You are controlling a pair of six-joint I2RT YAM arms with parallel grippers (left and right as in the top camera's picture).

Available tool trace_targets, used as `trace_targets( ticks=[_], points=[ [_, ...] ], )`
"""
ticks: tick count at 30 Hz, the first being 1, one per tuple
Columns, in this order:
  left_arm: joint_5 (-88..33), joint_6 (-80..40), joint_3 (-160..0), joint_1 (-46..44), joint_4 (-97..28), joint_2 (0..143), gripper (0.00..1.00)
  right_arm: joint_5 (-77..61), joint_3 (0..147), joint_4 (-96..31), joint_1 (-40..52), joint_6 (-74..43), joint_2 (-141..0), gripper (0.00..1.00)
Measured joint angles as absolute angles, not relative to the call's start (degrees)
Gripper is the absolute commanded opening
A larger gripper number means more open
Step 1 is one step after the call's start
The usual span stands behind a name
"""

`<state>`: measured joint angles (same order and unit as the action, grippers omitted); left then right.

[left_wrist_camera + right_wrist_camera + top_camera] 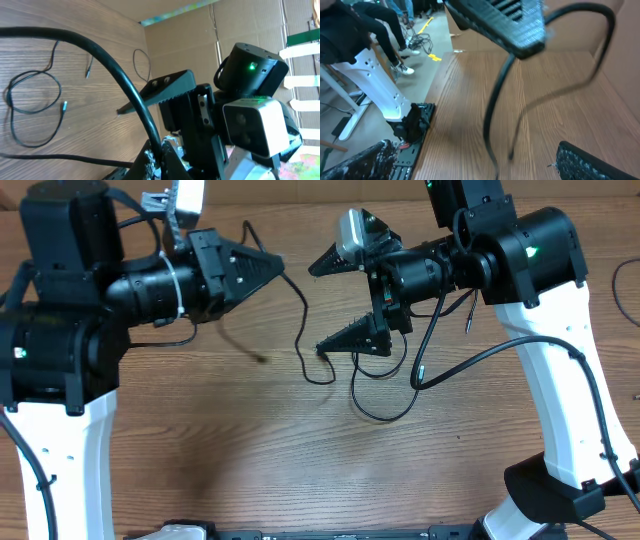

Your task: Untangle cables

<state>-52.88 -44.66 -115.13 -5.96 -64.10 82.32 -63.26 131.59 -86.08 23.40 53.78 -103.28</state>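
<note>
My left gripper [272, 266] points right above the table and is shut on a thin black cable [303, 320]. That cable hangs from its tip in the air and curls into a hook [385, 416]. In the left wrist view the cable [115, 65] arcs into the closed left gripper [159, 152], and more loose cables [30, 100] lie on the table. My right gripper [325, 302] faces the left one, wide open, with nothing between its fingers. In the right wrist view the held cable [492, 107] hangs in front of the open right gripper [480, 167].
The right arm's white base [560, 400] and its thicker wire [480, 360] stand at the right. Another thin cord [622, 280] shows at the far right edge. A cardboard wall [190, 40] closes the far side. The table edge [435, 90] drops to the floor.
</note>
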Motion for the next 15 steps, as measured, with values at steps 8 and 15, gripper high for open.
trace_targets(
  ticks=[8,15],
  points=[
    [-48.2,-49.2,-115.1,-11.6,-59.4,82.3,0.04,-64.5,131.6,-85.4,23.4,53.9,-103.3,0.28],
    [-46.6,-50.0,-115.1,-12.4,-59.4,82.3,0.06,-64.2,131.6,-85.0,23.3,53.5,-103.3,0.04]
  ],
)
